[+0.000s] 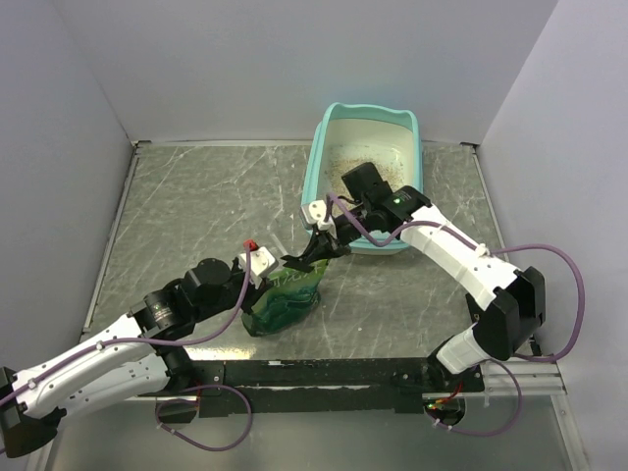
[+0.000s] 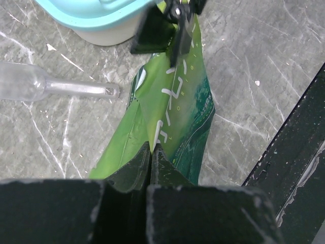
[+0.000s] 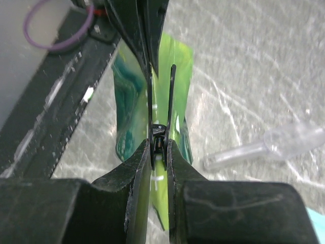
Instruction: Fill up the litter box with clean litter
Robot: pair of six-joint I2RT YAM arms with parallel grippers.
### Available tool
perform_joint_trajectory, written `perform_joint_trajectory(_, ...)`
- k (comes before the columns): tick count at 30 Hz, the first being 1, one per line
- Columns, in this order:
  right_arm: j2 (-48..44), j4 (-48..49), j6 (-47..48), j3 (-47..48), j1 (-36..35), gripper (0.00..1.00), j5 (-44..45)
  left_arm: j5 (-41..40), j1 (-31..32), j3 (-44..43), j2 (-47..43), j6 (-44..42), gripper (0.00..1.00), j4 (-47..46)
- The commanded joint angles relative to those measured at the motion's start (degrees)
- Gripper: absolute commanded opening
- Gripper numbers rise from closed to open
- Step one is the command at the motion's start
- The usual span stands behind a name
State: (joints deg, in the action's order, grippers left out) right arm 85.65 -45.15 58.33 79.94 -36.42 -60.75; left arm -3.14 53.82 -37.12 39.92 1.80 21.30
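Note:
The teal litter box (image 1: 321,137) stands at the back right, with a thin scatter of beige clean litter (image 1: 355,157) on its white floor. In front of it a green pouch (image 1: 285,302) stands on the table. My left gripper (image 2: 151,148) is shut on the pouch's (image 2: 177,107) near top edge. A black clip (image 3: 161,101) sits on the pouch's (image 3: 179,66) upper edge, and my right gripper (image 3: 159,146) is shut on its two handles. From above, both grippers meet over the pouch, left gripper (image 1: 278,275) and right gripper (image 1: 312,253). The pouch's mouth is hidden.
A clear plastic scoop (image 2: 51,86) lies on the marbled table behind the pouch, to the left of the litter box; it also shows in the right wrist view as the scoop (image 3: 269,147). The black frame rail (image 1: 324,375) runs along the near edge. White walls enclose the table.

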Motion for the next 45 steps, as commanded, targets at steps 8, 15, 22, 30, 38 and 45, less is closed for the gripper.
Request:
perform_joint_trajectory(8,0.2,-8.0,5.7,2.4,-6.7,0.00,21.2,-1.6,-0.5,-0.8,-1.3,1.1,0.01,-3.3)
perform_joint_trajectory(15,-0.7,-10.6,5.7,4.5,-8.2,0.00,29.4,-1.7,-0.5,-0.8,-1.5,1.3,0.01,-3.3)
perform_joint_trajectory(22,-0.1,-14.7,5.7,8.7,-10.6,0.00,34.3,-1.9,-0.7,-0.8,-1.8,1.5,0.01,-3.2)
perform_joint_trajectory(30,0.8,-11.2,4.8,3.8,-12.4,0.00,34.3,-2.4,-0.8,-0.7,-2.2,1.7,0.01,-3.2)
perform_joint_trajectory(38,3.1,-7.1,3.0,1.7,-15.1,0.00,32.6,-2.5,-0.8,-0.7,-2.2,1.8,0.01,-3.1)
perform_joint_trajectory(45,4.0,-2.3,0.9,0.0,-16.2,0.01,28.0,-2.2,-0.9,-0.8,-2.0,1.8,0.01,-3.1)
